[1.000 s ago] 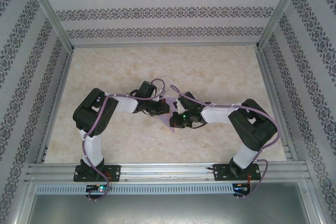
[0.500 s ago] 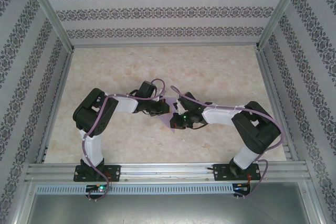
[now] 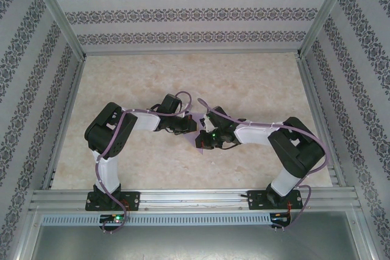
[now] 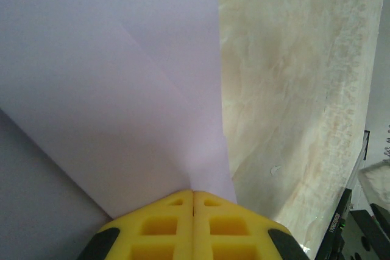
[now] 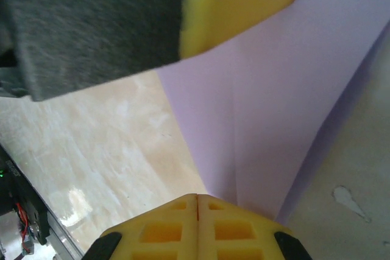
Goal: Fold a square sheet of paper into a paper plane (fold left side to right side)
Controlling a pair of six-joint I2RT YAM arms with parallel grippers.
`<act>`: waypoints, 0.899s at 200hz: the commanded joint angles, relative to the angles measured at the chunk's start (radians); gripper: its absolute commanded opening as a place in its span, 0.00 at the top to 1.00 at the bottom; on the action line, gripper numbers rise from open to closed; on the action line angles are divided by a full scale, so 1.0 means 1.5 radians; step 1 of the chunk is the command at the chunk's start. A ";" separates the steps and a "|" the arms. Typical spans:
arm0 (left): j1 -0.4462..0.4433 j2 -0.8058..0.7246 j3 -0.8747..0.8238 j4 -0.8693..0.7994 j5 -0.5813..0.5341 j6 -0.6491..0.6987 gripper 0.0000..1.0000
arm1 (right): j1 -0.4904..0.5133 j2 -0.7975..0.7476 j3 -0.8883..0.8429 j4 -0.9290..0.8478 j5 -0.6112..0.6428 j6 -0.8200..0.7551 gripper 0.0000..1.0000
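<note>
Lavender sheet (image 4: 122, 89), creased w/ overlapping folded layers, lies on the marbled beige table (image 3: 244, 83) near its centre, btwn the two arm tips. Left gripper (image 4: 193, 196) has its yellow pads pressed fully together, tips at the sheet's middle part. Right gripper (image 5: 197, 200) is likewise closed tight near the sheet's narrow end, facing a left finger (image 5: 237, 4); can't tell if either has paper pinched. No brand legible: small white print on a black part (image 4: 334, 223) is too blurry to read.
</note>
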 commanded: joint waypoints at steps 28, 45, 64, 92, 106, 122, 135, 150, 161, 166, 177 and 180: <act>0.016 0.037 -0.023 -0.090 -0.096 0.013 0.99 | -0.009 0.012 -0.019 -0.005 0.011 0.003 1.00; 0.015 0.038 -0.022 -0.090 -0.096 0.014 0.99 | -0.009 0.012 -0.023 -0.019 0.012 -0.005 1.00; 0.016 0.040 -0.022 -0.092 -0.097 0.013 0.99 | -0.009 0.009 -0.029 -0.032 0.016 -0.012 1.00; 0.015 0.041 -0.021 -0.092 -0.098 0.013 0.99 | -0.007 0.007 -0.031 -0.051 0.022 -0.021 1.00; 0.016 0.041 -0.021 -0.093 -0.100 0.014 0.99 | -0.005 0.006 -0.030 -0.059 0.022 -0.025 1.00; 0.016 0.042 -0.021 -0.097 -0.105 0.015 0.99 | -0.003 0.004 -0.030 -0.072 0.022 -0.030 1.00; 0.016 0.042 -0.018 -0.102 -0.110 0.017 0.99 | -0.001 0.001 -0.031 -0.082 0.023 -0.033 1.00; 0.018 0.042 -0.015 -0.107 -0.113 0.020 0.99 | -0.001 -0.005 -0.036 -0.090 0.024 -0.034 1.00; 0.018 0.042 -0.013 -0.109 -0.113 0.021 0.99 | -0.001 -0.010 -0.041 -0.091 0.023 -0.034 1.00; 0.018 0.042 -0.011 -0.109 -0.113 0.022 0.99 | -0.001 -0.012 -0.044 -0.090 0.022 -0.033 1.00; 0.020 0.043 -0.010 -0.109 -0.113 0.023 0.99 | 0.001 -0.016 -0.049 -0.091 0.019 -0.032 1.00; 0.020 0.043 -0.010 -0.109 -0.113 0.023 0.99 | 0.000 -0.016 -0.051 -0.090 0.018 -0.032 1.00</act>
